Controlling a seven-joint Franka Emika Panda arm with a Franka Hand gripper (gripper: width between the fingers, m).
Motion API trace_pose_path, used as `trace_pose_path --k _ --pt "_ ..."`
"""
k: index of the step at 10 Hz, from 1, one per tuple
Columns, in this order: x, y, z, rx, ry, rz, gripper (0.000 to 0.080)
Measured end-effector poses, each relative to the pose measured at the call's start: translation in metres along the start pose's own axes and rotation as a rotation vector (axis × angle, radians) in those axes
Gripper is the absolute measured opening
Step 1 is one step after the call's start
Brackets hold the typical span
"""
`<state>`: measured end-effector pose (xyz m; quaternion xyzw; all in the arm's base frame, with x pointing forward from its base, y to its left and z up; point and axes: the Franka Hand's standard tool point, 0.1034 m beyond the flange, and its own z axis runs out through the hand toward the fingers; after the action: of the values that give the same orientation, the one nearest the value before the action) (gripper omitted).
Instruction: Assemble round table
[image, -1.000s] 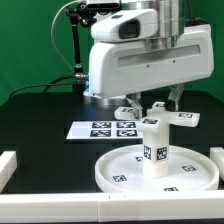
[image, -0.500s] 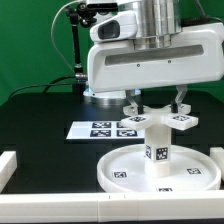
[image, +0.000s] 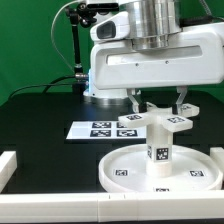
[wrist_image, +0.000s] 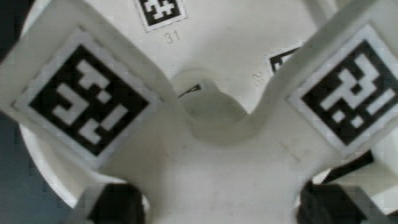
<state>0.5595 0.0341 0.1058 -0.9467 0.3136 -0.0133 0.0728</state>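
Observation:
The large white round disc (image: 125, 168) lies rim-up on the black table at the exterior view's front right. The short tagged cylinder leg (image: 158, 152) stands upright on its middle. My gripper (image: 159, 103) is shut on the white cross-shaped base piece (image: 160, 121) and holds it level right on top of the leg. In the wrist view the base piece (wrist_image: 205, 140) fills the picture with its tagged arms, and my dark fingertips (wrist_image: 118, 200) grip it from both sides. The joint between base and leg is hidden.
The marker board (image: 98, 128) lies flat behind the disc toward the exterior view's left. A white block (image: 8, 165) stands at the left edge, and a white rail (image: 60, 205) runs along the front. The arm's body (image: 150, 60) hangs above.
My gripper has turned the cross-shaped base piece in place, right over the leg's top. The disc and leg have turned a little and shifted slightly to the right.

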Motion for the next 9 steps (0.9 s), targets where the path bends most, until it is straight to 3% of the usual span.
trace_pose_path --k 2,6,9 --pt "-0.003 -0.001 0.001 0.03 -0.002 0.257 0.0428" --pt "-0.008 -0.009 0.001 0.041 -0.005 0.546 0.0421" --pt "-0.008 -0.014 -0.002 0.063 -0.025 0.765 0.0413"
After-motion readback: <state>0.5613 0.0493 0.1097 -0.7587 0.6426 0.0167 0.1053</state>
